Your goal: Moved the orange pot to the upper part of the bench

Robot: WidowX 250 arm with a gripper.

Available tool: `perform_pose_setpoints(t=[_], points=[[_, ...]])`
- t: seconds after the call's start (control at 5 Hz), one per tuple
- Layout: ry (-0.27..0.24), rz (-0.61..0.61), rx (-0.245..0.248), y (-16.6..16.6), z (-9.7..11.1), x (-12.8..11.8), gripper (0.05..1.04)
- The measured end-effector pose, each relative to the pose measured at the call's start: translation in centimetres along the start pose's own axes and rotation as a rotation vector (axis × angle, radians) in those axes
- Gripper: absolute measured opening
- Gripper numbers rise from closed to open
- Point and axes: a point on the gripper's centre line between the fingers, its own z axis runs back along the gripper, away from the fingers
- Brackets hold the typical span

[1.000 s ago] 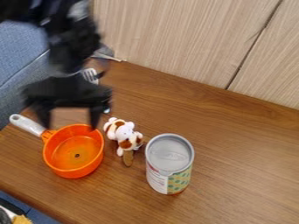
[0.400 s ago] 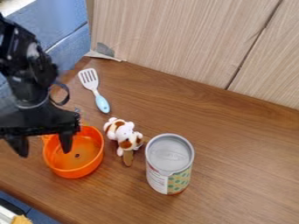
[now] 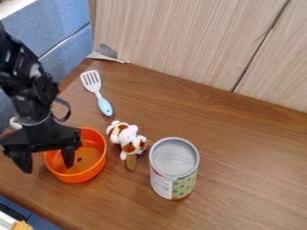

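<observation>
Two fingers (image 3: 67, 157) of the gripper (image 3: 46, 165) are spread apart at the pot — one above its inside, the other outside its left wall. The orange pot (image 3: 96, 166) sits upright on the left part of the bench (image 3: 240, 179), the tip of its pale handle (image 3: 15, 123) visible beyond the gripper, up and to the left. Just right of the pot lies a brown-and-white toy (image 3: 129, 140), with a brown piece (image 3: 131, 162) at its lower end. Farther right of the pot stands a can (image 3: 174, 158), upright. Above the pot — well apart from it — lies a spatula (image 3: 104, 106), blue handle end toward the pot. Far above the pot, a wooden panel (image 3: 180, 45) backs the bench.
</observation>
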Motion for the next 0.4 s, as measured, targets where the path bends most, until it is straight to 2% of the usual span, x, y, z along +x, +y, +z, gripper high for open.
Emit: perform_pose_setpoints(t=[0.4], points=[[0.003, 0.02, 0.043, 0.44, -0.6, 0.2, 0.355]])
